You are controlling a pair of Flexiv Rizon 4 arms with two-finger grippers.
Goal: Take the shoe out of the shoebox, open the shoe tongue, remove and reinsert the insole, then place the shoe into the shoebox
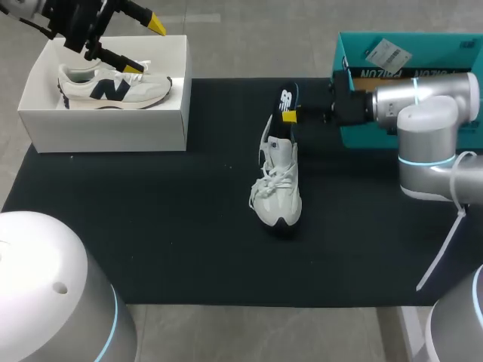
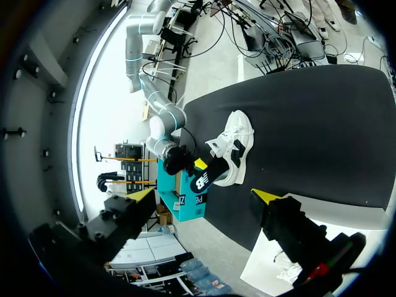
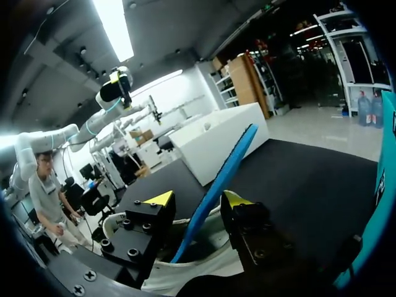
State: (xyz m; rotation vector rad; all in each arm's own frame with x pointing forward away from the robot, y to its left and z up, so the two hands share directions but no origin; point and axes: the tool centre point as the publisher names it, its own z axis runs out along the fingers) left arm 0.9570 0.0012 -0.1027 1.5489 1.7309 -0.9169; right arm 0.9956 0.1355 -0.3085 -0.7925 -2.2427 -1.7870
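The right pincer (image 1: 290, 113) pinches the insole (image 1: 287, 96) poking from the heel of the shoe (image 1: 279, 185) on the bench (image 1: 151, 226), while the left pincer (image 1: 143, 47) hangs wide over the shoebox (image 1: 106, 128), so the unheld shoe could drag or tip.

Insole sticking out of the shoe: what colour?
The insole is black on top with white print, blue underneath; the top shows best in the left wrist view.

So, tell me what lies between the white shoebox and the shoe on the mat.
Nothing: bare black mat separates shoebox and shoe, per head view.
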